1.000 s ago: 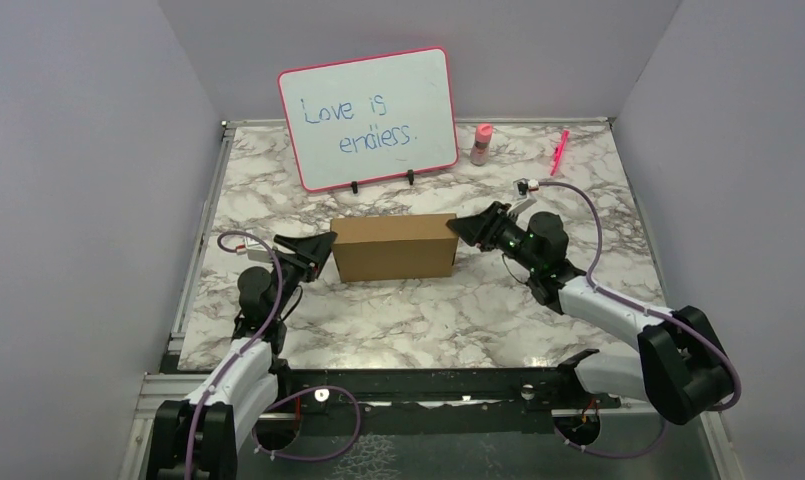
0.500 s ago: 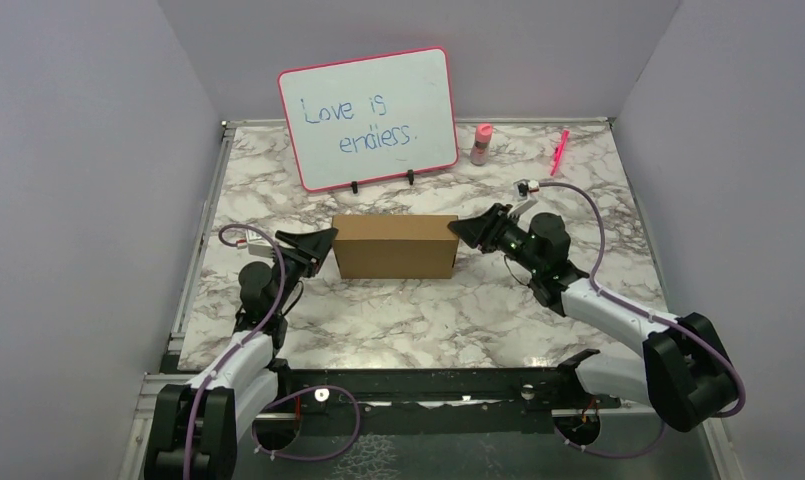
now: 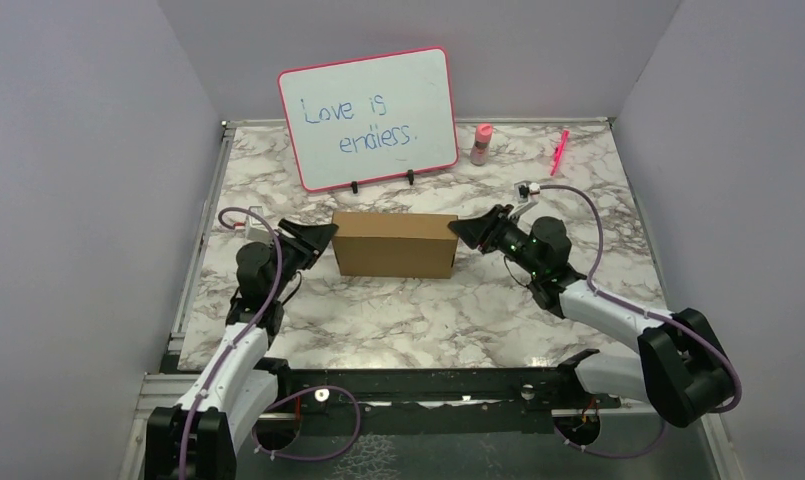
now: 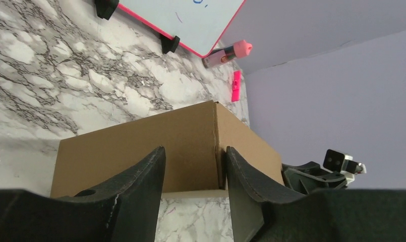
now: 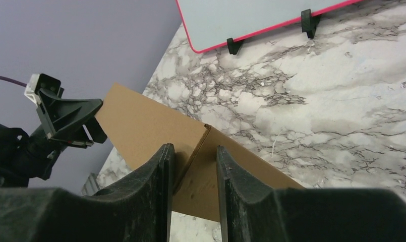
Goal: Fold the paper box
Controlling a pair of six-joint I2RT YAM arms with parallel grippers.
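Note:
The paper box point(image 3: 393, 245) is a closed brown cardboard block lying lengthwise in the middle of the marble table. My left gripper point(image 3: 326, 234) points at its left end, my right gripper point(image 3: 456, 229) at its right end, both tips at or very near the cardboard. In the left wrist view the left gripper point(image 4: 194, 161) is open, with the box's end face point(image 4: 140, 146) filling the gap. In the right wrist view the right gripper point(image 5: 193, 151) is open more narrowly, and an end edge of the box point(image 5: 140, 126) runs between its fingers. Nothing is pinched.
A pink-framed whiteboard point(image 3: 368, 118) stands on feet just behind the box. A pink bottle point(image 3: 481, 144) and a pink marker point(image 3: 559, 152) sit at the back right. Purple walls close in three sides, and a metal rail point(image 3: 203, 230) lines the table's left edge.
My left gripper has shifted a little away from me along the box's left end and its jaws have narrowed slightly. The right gripper and the box have barely moved.

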